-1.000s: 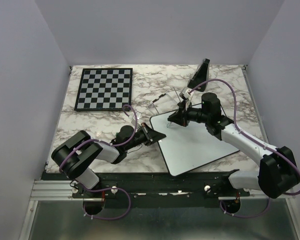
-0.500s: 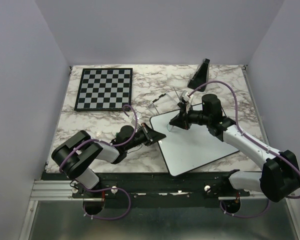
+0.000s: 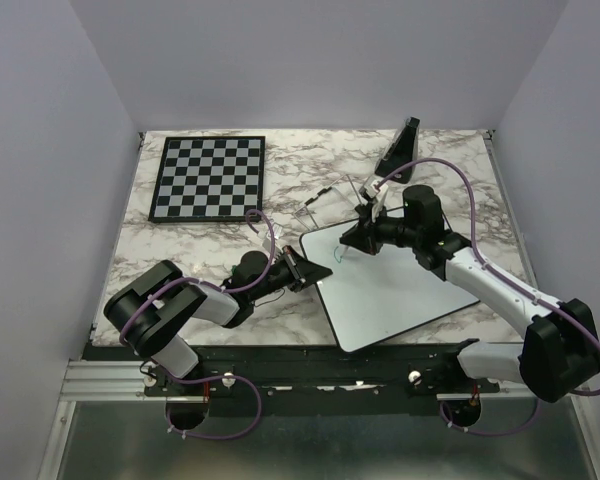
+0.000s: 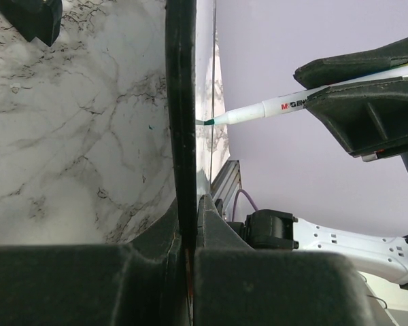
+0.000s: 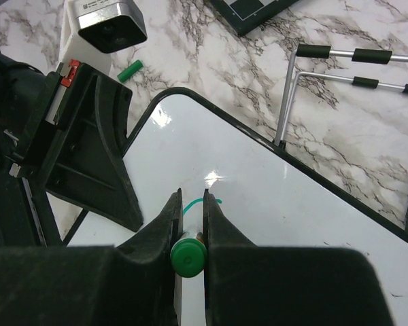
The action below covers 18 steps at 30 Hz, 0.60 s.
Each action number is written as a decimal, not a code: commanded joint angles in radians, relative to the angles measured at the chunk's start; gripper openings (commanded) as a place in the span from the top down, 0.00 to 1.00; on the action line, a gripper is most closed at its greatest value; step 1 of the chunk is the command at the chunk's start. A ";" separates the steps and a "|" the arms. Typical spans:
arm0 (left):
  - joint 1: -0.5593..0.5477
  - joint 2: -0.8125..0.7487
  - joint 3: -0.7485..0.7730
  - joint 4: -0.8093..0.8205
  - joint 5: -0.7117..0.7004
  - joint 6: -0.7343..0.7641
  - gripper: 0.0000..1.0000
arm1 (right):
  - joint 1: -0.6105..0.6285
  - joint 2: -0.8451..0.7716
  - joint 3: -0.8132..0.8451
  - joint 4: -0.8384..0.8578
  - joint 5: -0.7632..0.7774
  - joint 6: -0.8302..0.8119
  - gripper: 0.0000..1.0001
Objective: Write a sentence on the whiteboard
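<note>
The whiteboard [image 3: 400, 290] is held up off the table [image 3: 170, 240], skewed, with its near edge towards the arm bases. The left end effector [image 3: 300, 270] is clamping the whiteboard's left rim, its fingers closed on the thin black edge, and appears to be bracing the board. The right end effector [image 5: 190, 201] is reaching over the whiteboard's far left corner, pinched tight on a marker [image 4: 258, 112]. In the left wrist view the marker's teal tip is meeting the whiteboard's face, or all but meeting it.

Of the sentence [image 5: 214, 201], only a small teal curl is showing, just beside the tip. Judging by that, the first letter is barely begun. The rest of the whiteboard is showing plain white, so nearly all of the writing is remaining: the rest of the first word and every word after it.

A green cap [image 5: 130, 70] is lying on the marble just off the whiteboard's left corner. A chessboard [image 3: 208, 178] is sitting well beyond the whiteboard's far left side, with neither arm near it.
</note>
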 commanded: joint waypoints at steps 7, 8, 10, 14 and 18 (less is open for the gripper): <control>-0.016 0.011 0.018 0.032 0.037 0.075 1.00 | 0.004 0.036 0.024 -0.014 -0.027 0.018 0.99; -0.016 0.011 0.018 0.032 0.039 0.075 1.00 | 0.005 0.034 0.024 -0.014 0.022 0.018 0.99; -0.016 0.007 0.017 0.032 0.037 0.075 1.00 | 0.005 0.031 0.024 -0.014 0.081 0.020 0.99; -0.016 0.005 0.014 0.029 0.036 0.075 1.00 | 0.004 0.010 0.011 -0.017 0.183 0.011 0.99; -0.014 0.007 0.018 0.029 0.039 0.075 1.00 | 0.004 0.003 0.010 -0.037 0.162 -0.001 0.99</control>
